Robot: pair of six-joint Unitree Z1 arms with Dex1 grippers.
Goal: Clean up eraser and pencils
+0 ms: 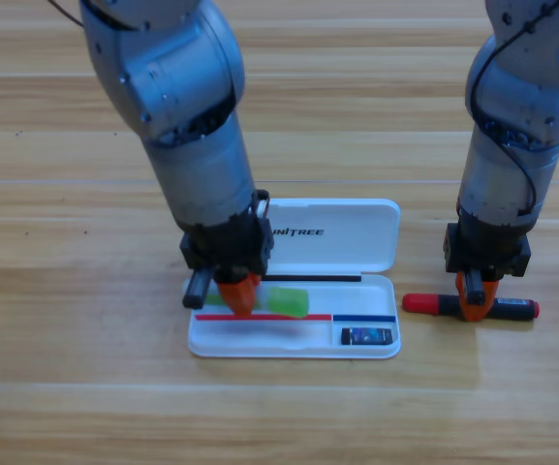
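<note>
While the white case [298, 291] lies open near the middle of the wooden table [66, 387], with its lid folded back toward the far edge, the left gripper [239, 295] is lowered into the left part of the tray. Its orange jaws are closed on the green pencil [287, 302], which lies across the tray's upper compartment with parts of it seen on both sides of the jaws. The eraser [367, 336] is seen lying flat in the small compartment at the tray's front right corner. Just beyond the case's right edge, the red-capped pencil [470, 307] is laid on the bare table, its red cap pointing toward the case. The right gripper [476, 298] is brought down over the middle of this pencil, and its jaws are set around the barrel, touching it.
</note>
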